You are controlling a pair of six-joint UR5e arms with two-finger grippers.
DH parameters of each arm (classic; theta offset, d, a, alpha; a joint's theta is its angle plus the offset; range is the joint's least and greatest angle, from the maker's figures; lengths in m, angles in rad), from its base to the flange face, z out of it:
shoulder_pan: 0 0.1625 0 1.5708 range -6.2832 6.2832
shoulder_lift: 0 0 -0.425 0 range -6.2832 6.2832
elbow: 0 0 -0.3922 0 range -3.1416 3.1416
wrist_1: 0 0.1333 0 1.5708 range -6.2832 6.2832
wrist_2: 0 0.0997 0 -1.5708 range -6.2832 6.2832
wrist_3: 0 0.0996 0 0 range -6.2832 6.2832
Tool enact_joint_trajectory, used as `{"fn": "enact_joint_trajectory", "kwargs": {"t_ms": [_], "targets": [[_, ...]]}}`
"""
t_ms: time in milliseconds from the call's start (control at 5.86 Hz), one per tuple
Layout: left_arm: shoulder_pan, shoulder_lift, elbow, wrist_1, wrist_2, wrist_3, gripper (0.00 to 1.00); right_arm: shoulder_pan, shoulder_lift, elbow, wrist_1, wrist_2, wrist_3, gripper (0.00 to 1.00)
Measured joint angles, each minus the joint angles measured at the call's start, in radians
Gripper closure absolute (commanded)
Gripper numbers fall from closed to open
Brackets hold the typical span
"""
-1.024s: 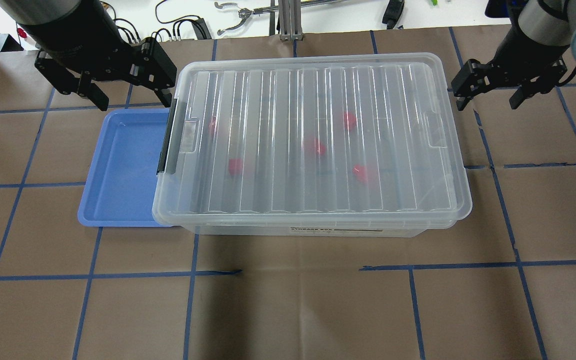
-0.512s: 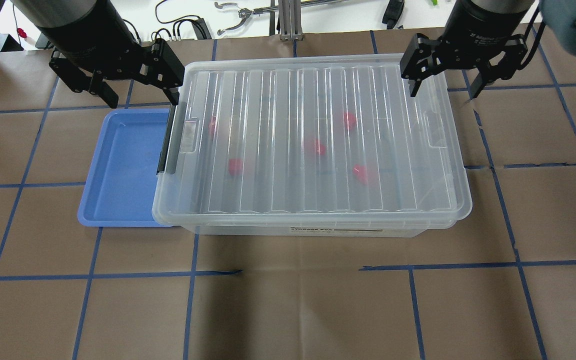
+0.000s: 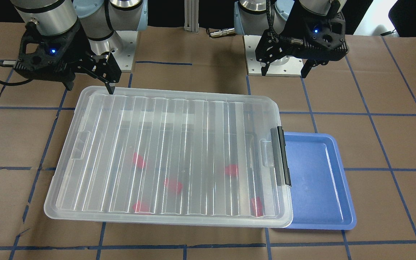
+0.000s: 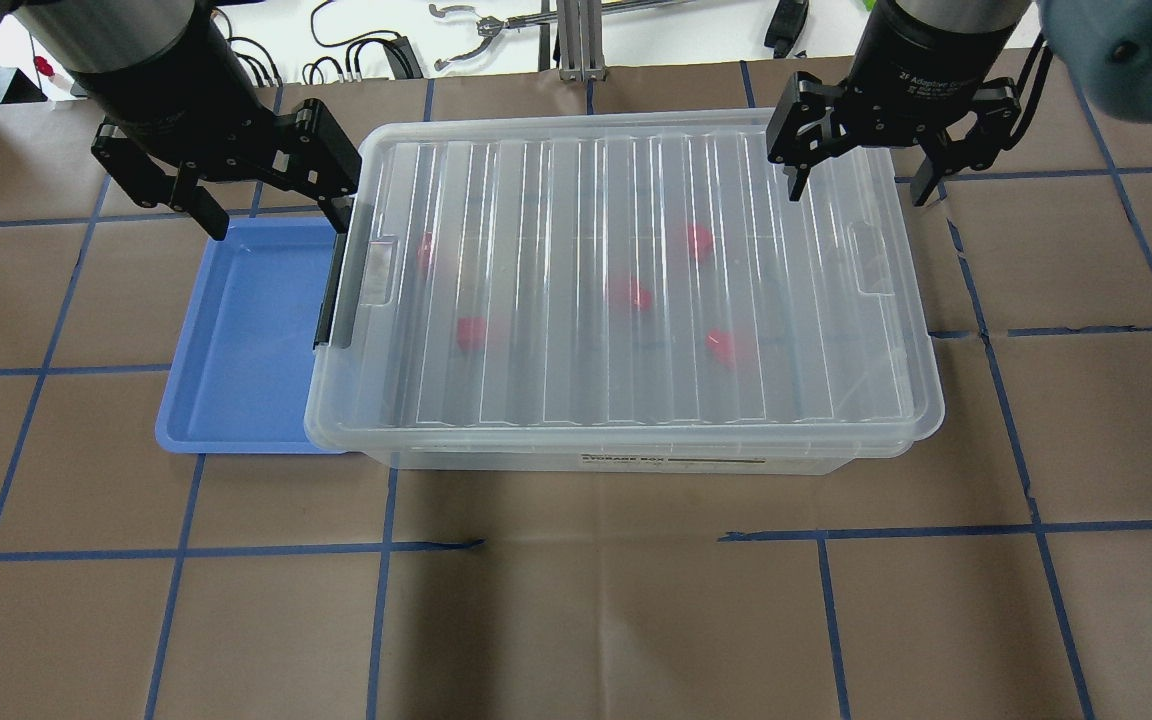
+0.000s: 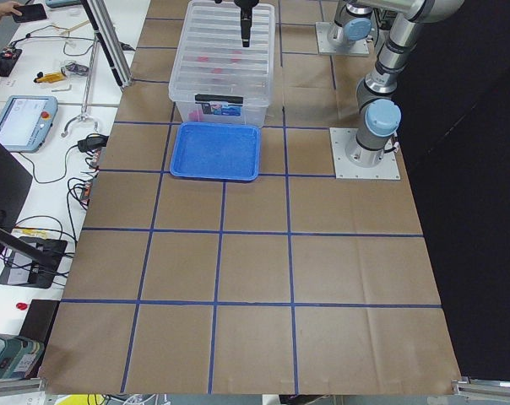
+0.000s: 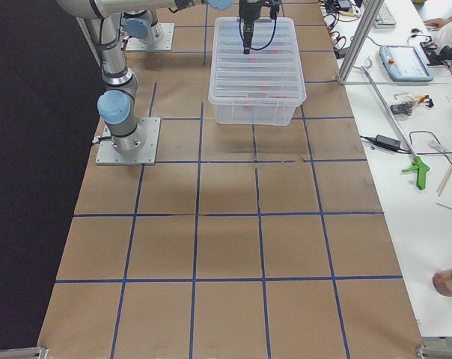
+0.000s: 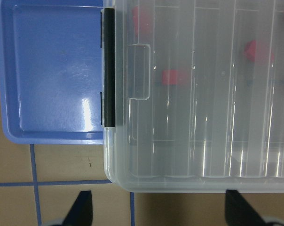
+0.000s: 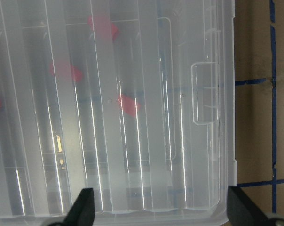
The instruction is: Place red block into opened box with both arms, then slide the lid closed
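Five small red plastic blocks (image 4: 631, 293) lie inside the large clear plastic box (image 4: 496, 458), beneath its ribbed clear lid (image 4: 556, 190). The left black two-finger gripper (image 4: 271, 210) hangs spread and empty at the box's far left corner, above a blue plastic tray (image 4: 236, 330); the right gripper (image 4: 861, 185), equally spread and empty, over the far right corner

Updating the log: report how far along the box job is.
Done: five red blocks lie inside the box, and the lid covers it fully. In hand: nothing; left gripper and right gripper hover near two corners, jaws open. Left: apparently nothing.
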Motion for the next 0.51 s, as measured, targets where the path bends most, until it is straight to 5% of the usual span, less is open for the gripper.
{"fn": "enact_joint_trajectory", "kwargs": {"t_ms": [512], "targets": [[0.002,-0.045,0.031,0.038,-0.005,-0.002,0.01,0.001,-0.001,0.004,0.0,0.001,0.001,0.0]]}}
